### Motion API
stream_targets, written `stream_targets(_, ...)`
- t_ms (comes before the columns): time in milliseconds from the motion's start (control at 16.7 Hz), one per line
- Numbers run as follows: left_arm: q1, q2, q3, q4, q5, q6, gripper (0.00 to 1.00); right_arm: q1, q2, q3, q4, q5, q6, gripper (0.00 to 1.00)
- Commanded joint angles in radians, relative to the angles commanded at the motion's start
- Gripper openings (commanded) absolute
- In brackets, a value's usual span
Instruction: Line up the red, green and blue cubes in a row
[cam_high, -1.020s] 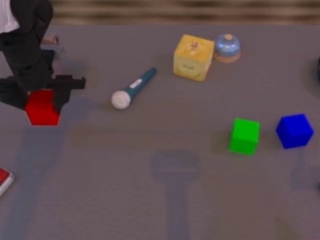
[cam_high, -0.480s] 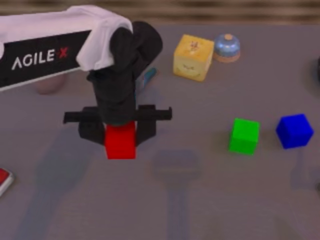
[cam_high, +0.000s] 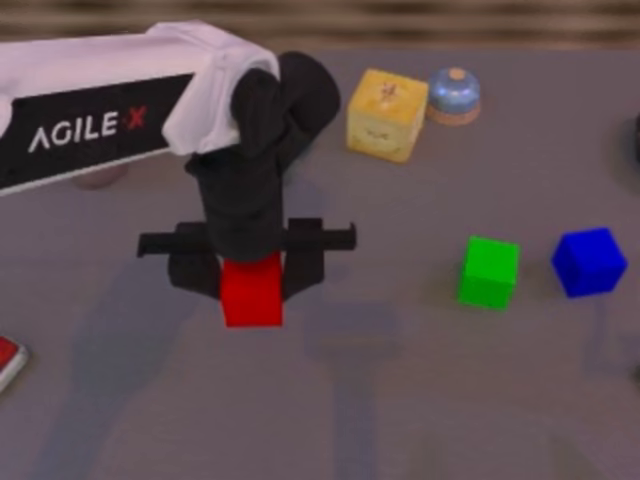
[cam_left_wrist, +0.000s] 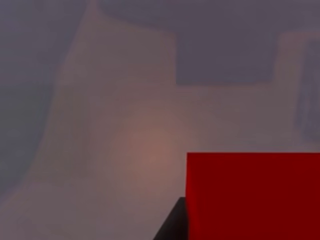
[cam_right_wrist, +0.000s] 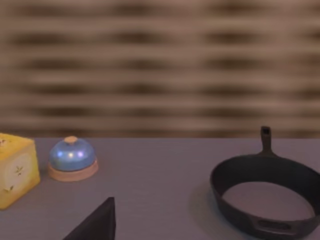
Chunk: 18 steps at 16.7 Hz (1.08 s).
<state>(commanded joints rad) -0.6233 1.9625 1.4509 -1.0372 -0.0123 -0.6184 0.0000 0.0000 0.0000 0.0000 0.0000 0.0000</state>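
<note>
- Fingers (cam_high: 205, 272) of the left gripper (cam_high: 250, 275) clamp the red cube (cam_high: 251, 292), left of centre.
- Green cube (cam_high: 489, 271) and blue cube (cam_high: 589, 261) sit right on the bench (cam_high: 400, 400).
- Pan (cam_right_wrist: 267, 197), far right, holds nothing.

Red cube (cam_high: 251, 291); green cube (cam_high: 489, 271); blue cube (cam_high: 589, 261); black tool (cam_high: 251, 272).
</note>
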Motion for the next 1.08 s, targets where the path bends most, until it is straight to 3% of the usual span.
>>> stream_targets(360, 0.000, 0.071, -0.125, 0.205, 0.000, -0.001, 0.00, 0.000, 0.000, 0.000, 0.000, 0.000, 0.000, 1.00)
stream_targets(660, -0.001, 0.087, -0.147, 0.237, 0.000, -0.002, 0.00, 0.000, 0.000, 0.000, 0.000, 0.000, 0.000, 1.00)
stream_targets(1080, -0.001, 0.087, -0.147, 0.237, 0.000, -0.002, 0.53, 0.000, 0.000, 0.000, 0.000, 0.000, 0.000, 1.00)
